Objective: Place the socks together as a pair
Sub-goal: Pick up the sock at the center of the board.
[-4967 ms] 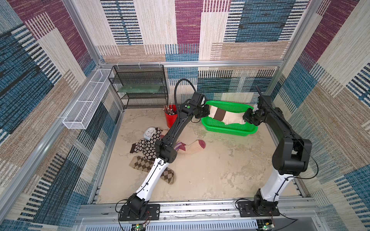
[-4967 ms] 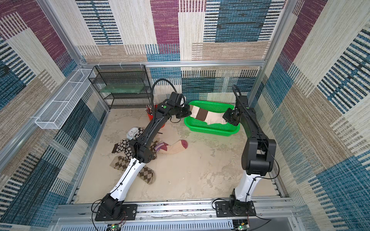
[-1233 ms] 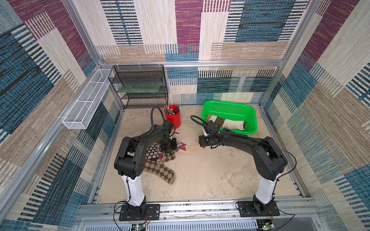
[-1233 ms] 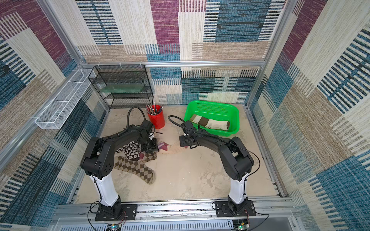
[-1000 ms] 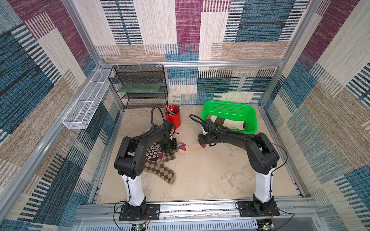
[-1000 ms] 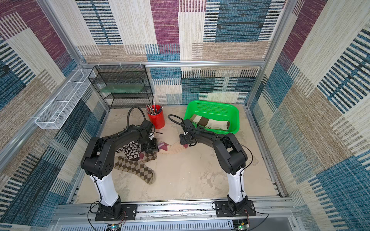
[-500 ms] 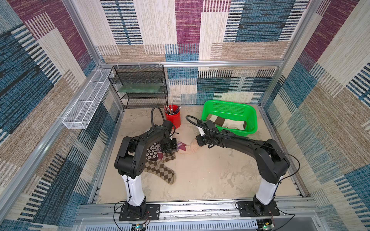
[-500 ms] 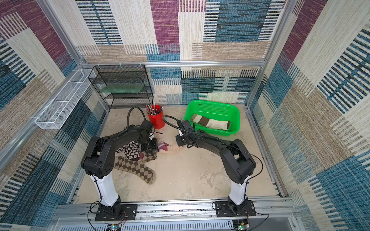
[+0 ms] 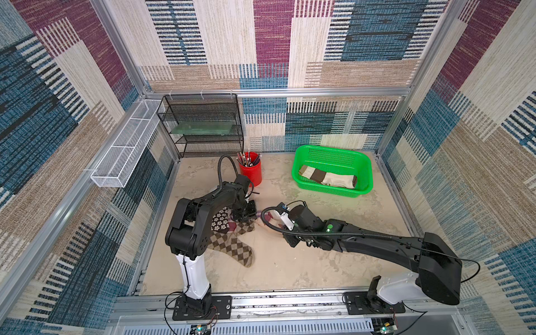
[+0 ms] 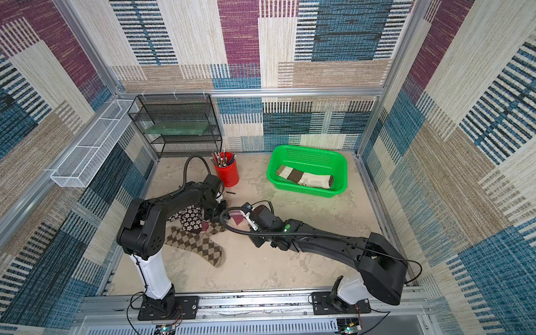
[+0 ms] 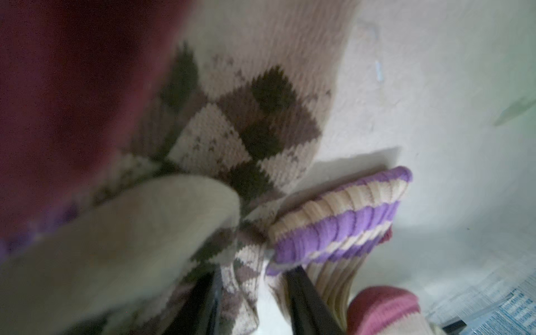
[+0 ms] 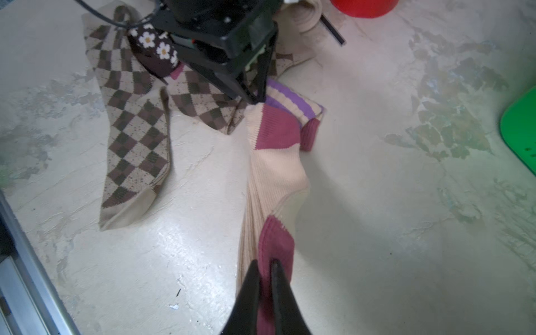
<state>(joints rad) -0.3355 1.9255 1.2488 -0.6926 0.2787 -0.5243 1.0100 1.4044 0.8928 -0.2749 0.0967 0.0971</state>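
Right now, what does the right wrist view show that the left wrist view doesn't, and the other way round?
Only the right wrist view: the right tool shut on the maroon toe of the beige sock, the flowered sock, the red cup and a corner of the green basket. Only the left wrist view: a close-up of knit fabric bunched between the fingers of the left tool. Both: an argyle sock, the beige sock's purple-striped cuff and the left tool itself.
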